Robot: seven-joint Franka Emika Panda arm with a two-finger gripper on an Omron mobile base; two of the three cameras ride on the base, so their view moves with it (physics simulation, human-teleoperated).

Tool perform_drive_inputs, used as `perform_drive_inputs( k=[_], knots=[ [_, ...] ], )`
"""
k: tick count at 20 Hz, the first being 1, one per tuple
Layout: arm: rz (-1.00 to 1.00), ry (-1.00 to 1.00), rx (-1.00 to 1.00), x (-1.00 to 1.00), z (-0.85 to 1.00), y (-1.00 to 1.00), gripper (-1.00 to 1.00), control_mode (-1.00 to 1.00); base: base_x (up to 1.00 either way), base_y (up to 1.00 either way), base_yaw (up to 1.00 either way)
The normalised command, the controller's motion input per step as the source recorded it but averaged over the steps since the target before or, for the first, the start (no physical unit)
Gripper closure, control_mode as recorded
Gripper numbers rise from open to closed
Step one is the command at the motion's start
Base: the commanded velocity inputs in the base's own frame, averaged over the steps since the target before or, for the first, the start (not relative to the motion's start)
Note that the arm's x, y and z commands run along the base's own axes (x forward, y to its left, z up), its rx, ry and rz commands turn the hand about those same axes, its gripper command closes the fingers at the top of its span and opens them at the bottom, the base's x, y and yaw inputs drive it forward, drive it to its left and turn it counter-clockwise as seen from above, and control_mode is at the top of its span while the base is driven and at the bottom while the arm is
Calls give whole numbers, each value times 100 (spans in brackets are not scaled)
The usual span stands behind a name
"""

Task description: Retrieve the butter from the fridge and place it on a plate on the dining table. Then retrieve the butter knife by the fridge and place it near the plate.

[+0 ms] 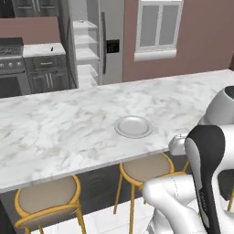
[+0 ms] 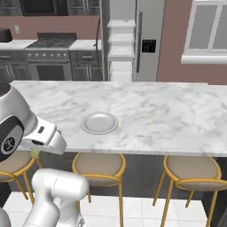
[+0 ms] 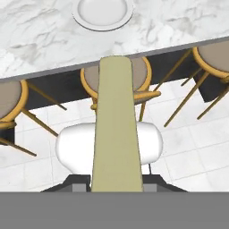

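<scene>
In the hand view, the butter, a pale yellow-green stick, juts out from my gripper, which is shut on it. The right base view shows my gripper at the front edge of the dining table, above its top, with a bit of butter at its tip. The light-grey plate lies on the dining table near its front edge, with nothing on it. Behind the table stands the fridge, one door open on white shelves. A small dark sliver, likely the butter knife, lies on the counter beside the fridge.
Tan stools on golden frames stand under the table's front edge, right by my hand. A stove and dark cabinets line the back wall. White tiled floor lies below.
</scene>
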Motion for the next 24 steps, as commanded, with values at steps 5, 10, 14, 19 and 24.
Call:
perform_drive_inputs(
  k=[5,10,14,19,24],
  knots=[
    [0,0,0,0,0,0,100,100,2,-39,42],
    [0,0,0,0,0,0,100,100,0,-16,20],
    [0,0,0,0,0,0,100,100,-19,-3,-3],
    [0,0,0,0,0,0,100,100,-13,-7,-17],
    [0,0,0,0,0,0,100,100,-6,-39,-9]
  ],
)
